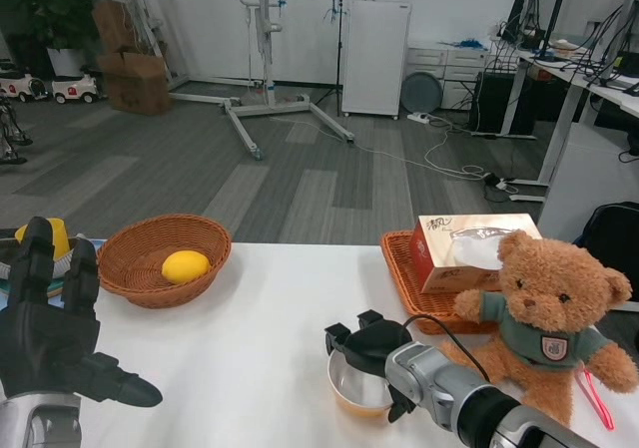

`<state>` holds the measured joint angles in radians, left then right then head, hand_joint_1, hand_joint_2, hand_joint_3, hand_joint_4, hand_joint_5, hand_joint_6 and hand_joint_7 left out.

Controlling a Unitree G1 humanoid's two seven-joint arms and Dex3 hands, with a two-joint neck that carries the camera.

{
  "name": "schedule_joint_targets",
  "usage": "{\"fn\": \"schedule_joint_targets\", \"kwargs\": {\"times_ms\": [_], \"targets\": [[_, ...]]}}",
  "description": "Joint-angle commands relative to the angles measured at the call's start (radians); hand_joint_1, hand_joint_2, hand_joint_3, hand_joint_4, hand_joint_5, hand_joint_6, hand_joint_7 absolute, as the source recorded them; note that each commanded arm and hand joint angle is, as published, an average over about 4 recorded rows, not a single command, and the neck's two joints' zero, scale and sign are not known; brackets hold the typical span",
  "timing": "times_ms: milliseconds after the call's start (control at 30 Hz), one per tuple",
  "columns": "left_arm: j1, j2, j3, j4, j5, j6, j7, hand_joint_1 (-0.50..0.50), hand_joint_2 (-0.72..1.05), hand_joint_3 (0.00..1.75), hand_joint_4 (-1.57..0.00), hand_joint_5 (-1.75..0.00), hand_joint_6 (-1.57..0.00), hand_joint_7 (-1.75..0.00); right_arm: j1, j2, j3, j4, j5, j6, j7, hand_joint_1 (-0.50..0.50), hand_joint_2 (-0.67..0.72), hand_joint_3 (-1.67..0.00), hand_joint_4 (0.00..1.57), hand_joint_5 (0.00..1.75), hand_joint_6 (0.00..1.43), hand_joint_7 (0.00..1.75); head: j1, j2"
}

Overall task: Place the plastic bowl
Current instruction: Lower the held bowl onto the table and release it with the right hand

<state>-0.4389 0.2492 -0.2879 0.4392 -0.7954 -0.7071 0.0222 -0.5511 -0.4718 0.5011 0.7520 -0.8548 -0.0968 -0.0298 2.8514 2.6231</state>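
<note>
A small plastic bowl (355,389), orange outside and pale inside, stands on the white table (260,338) near the front, right of centre. My right hand (367,345) reaches in from the lower right and grips the bowl's far rim, its fingers over the edge. The forearm hides the bowl's right side. Raised at the left edge of the head view, my left hand (48,328) is open, fingers spread, holding nothing.
A round wicker basket (140,268) with a yellow lemon (186,265) sits at the table's back left. A flat wicker tray (404,273) holds a tissue box (469,250) at the back right. A brown teddy bear (547,313) sits just right of the bowl. A yellow object (55,236) shows behind my left hand.
</note>
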Motion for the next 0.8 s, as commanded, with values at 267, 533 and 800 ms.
{"fn": "schedule_joint_targets", "kwargs": {"times_ms": [267,533,800], "targets": [[-0.004,0.007,-0.002,0.010,-0.004,-0.002,-0.001,-0.48,-0.72,0.00,0.00,0.00,0.00,0.00,0.008,0.016,0.028,0.047,0.034,-0.001,0.002,-0.46,-0.38,-1.51,1.24,0.51,1.29,1.62,0.004,-0.004],[-0.003,0.007,-0.002,0.010,-0.004,-0.003,-0.001,-0.48,-0.72,0.02,0.00,0.00,0.00,0.00,-0.001,0.021,0.057,0.074,0.036,-0.001,0.039,-0.46,-0.08,-1.17,0.14,0.00,0.51,1.19,0.005,-0.005],[-0.003,0.007,0.000,0.010,-0.005,-0.003,-0.001,-0.48,-0.72,0.02,0.00,0.00,0.00,0.00,-0.007,0.022,0.048,0.092,0.062,0.011,0.094,-0.40,0.33,-0.16,0.00,0.00,0.00,0.09,0.004,-0.008]]}}
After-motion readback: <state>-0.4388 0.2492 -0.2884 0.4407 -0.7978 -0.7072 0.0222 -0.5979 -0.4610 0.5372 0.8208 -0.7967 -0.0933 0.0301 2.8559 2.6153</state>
